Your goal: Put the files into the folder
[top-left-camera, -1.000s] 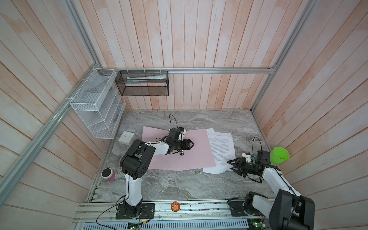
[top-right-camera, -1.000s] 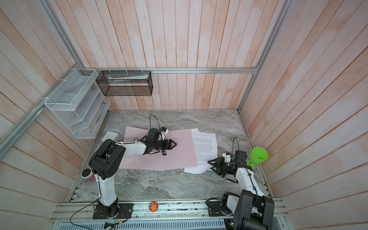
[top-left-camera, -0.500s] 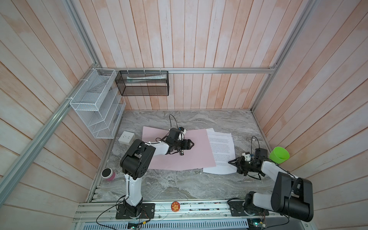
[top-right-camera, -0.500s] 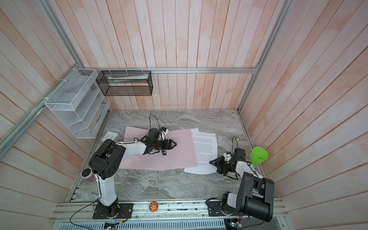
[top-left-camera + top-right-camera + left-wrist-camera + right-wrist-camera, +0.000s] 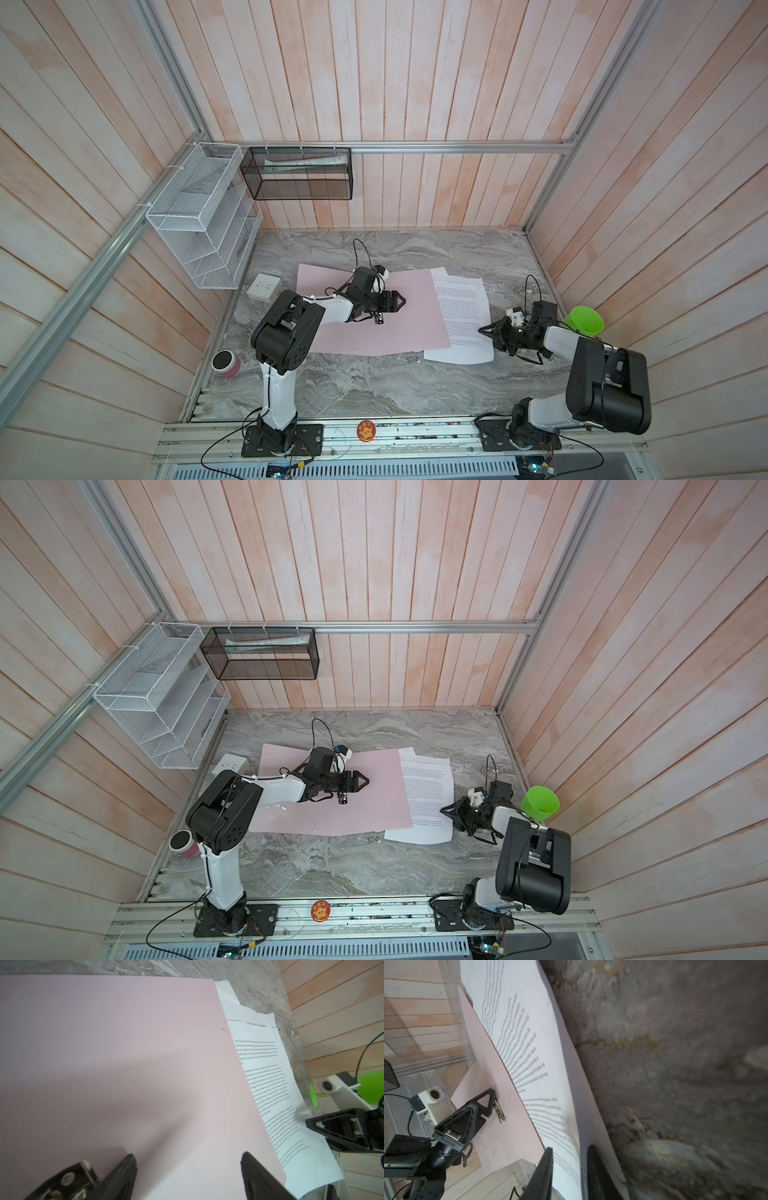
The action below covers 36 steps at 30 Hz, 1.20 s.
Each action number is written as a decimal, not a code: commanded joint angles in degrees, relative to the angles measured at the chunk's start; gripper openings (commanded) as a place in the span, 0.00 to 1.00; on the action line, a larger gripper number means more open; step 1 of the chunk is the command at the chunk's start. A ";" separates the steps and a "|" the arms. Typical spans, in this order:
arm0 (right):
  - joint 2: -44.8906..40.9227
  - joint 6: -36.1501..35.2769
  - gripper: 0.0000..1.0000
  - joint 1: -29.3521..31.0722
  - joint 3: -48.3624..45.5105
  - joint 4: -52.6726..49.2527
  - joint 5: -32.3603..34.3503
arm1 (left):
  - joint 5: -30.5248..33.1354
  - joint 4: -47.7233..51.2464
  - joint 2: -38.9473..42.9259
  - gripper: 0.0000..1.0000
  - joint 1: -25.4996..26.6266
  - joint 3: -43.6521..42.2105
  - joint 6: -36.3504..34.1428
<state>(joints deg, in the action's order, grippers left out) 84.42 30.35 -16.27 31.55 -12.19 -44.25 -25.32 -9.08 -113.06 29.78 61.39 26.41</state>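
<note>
The right gripper's (image 5: 569, 1167) 2 fingers (image 5: 546, 1169) are straddling the right-hand edge of the files (image 5: 529, 1059), with a narrow gap showing between them. The close view is too blurred to tell whether they are actually pinching the sheet. The left gripper's (image 5: 187, 1167) fingers (image 5: 124, 1174) are standing wide apart, holding nothing, just above the folder (image 5: 104, 1053) and beside its silver clip (image 5: 499, 1111). In both top views the folder is lying flat at centre on the marble table (image 5: 374, 386). The files are lying right of centre, their left part tucked under the folder's right edge.
</note>
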 commanded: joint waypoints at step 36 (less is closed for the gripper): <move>-19.86 34.95 0.00 2.95 0.15 37.40 -17.74 | -2.79 5.21 5.90 0.81 -1.88 2.42 2.35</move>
<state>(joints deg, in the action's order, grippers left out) 67.81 63.81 -14.52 27.05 27.73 -63.59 -27.27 -5.02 -111.22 28.80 62.78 27.00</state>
